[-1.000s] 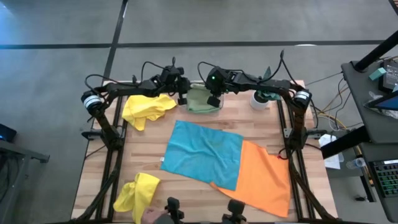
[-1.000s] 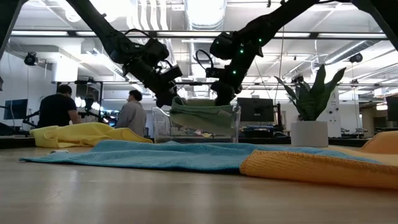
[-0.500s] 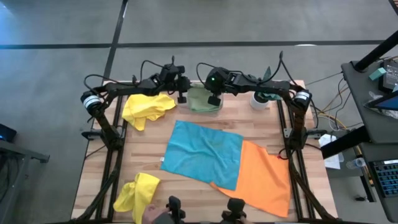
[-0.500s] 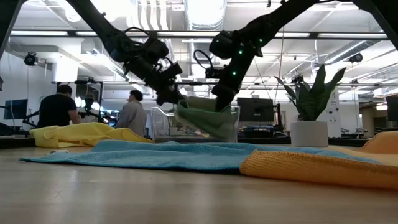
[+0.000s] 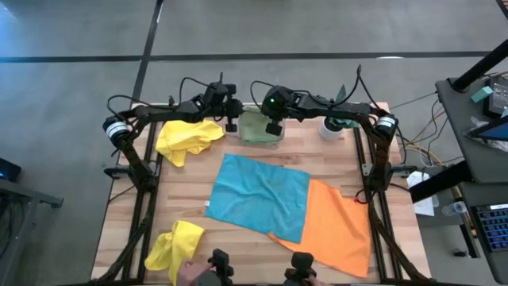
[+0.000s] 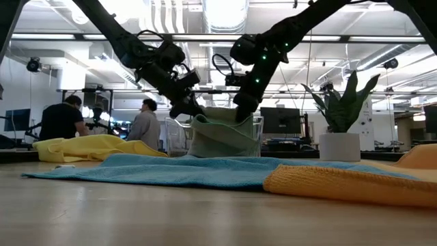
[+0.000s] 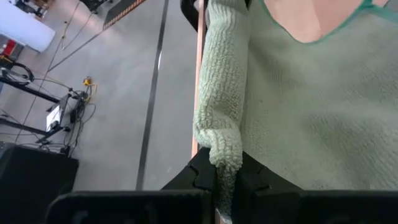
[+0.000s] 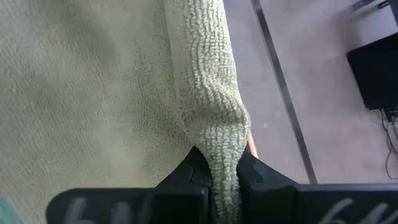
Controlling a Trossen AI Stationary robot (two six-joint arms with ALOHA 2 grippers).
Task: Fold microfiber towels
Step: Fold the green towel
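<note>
The sage green towel [image 6: 222,137] hangs between my two grippers at the table's far edge, in front of the clear tray [image 6: 175,134]. Its lower end reaches down to about table level. My left gripper [image 6: 190,109] is shut on its upper left corner, my right gripper [image 6: 242,113] on its upper right. In the high view the green towel [image 5: 255,125] shows between the left gripper [image 5: 232,121] and the right gripper [image 5: 272,128]. A turquoise towel [image 5: 260,195] and an orange towel [image 5: 337,228] lie spread flat. Two yellow towels [image 5: 187,138] [image 5: 175,246] lie crumpled. My left gripper pinches a bunched, rolled edge of the green towel [image 7: 222,158] between its two fingers, coming slanting down from the table's left. The cloth hangs below the hold. My right gripper pinches the opposite bunched edge [image 8: 219,152] between its two fingers, slanting down from the right. The top edge sags slightly between the two holds.
A potted plant in a white pot [image 5: 334,125] stands at the far right, close to my right arm. People stand in the room beyond the table [image 6: 145,126]. The spread turquoise and orange towels take up the table's middle and near right.
Both grippers have stayed in place and rolled a little. The green towel, which was slung as a short folded band between them and clear of the table, has dropped open: its lower part has fallen to about table level while the held upper edge stayed where it was.
</note>
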